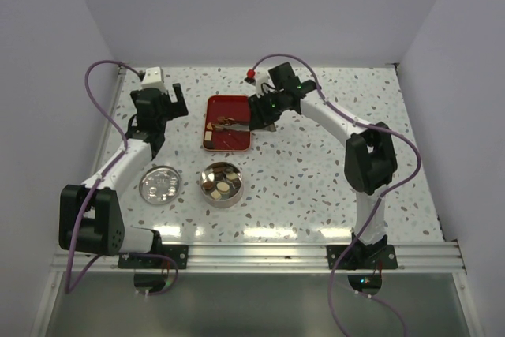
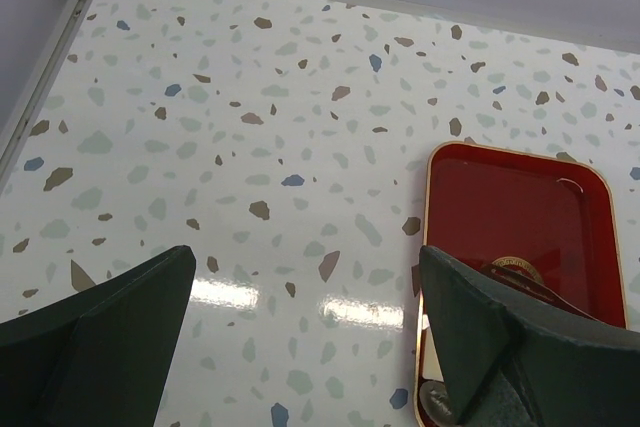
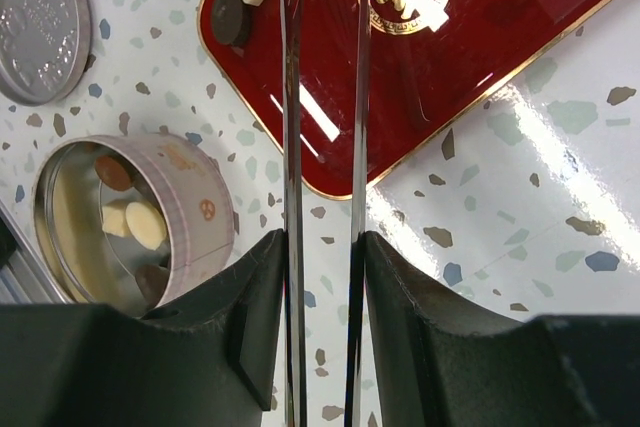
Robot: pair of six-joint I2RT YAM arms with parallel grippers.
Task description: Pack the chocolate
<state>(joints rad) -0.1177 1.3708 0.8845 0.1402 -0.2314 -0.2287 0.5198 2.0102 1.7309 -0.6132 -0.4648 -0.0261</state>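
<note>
Table (image 1: 316, 171): pale speckled top, with both arms reaching in from the near edge.
Tray (image 1: 237, 141): red with a gold rim and a gold emblem, lying at the far middle of the table.
Tin (image 1: 210, 195): round and open, standing just near of the tray.
Lid (image 1: 160, 185): silver, lying flat just left of the tin and apart from it.
Chocolate (image 3: 146, 224): several pieces, cream and brown, lie inside the tin. Two more sit at the tray's near-left corner, a dark round one and a cream block side by side.
Left gripper (image 2: 300, 347): jaws spread wide, nothing between them. It hangs over bare table left of the tray, and the tray's left edge shows beside its right finger.
Right gripper (image 3: 325, 327): jaws narrow, clamped on the tweezers (image 3: 291, 147).
Tweezers: two thin metal blades running side by side from the fingers out over the tray, past the emblem. The tips are cut off at the edge of the wrist view, so I cannot tell whether they hold a piece.
</note>
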